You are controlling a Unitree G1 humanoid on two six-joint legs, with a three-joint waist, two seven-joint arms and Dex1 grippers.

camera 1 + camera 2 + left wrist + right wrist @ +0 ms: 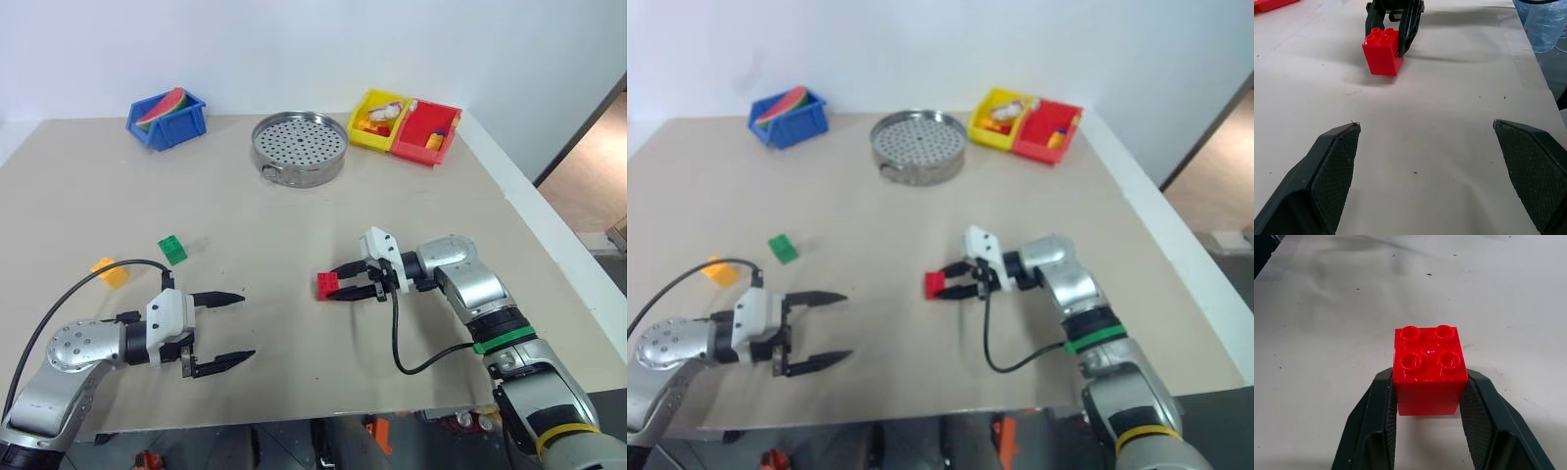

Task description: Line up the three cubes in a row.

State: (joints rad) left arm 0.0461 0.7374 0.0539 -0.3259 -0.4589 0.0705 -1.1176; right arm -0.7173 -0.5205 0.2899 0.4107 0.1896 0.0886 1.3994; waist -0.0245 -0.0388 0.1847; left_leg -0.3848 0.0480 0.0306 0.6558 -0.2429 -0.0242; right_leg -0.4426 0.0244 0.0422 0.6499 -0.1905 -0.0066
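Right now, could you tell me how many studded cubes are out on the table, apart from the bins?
3. The red cube is clamped in the right gripper mid-table; the green cube and orange-yellow cube lie apart near the table's left side.

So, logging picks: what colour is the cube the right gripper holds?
Red cube, studs up, clamped in the right gripper; clearest in the right wrist view.

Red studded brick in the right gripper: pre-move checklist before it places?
1. Right gripper shut on red studded plastic brick: ok.
2. Brick sits square between the fingers, studs up: ok.
3. Left gripper open, holding nothing: ok.
4. Green studded brick and orange-yellow brick apart on the beige table, not yet in a row: not ok.
5. Brick lifted off the table: cannot tell.
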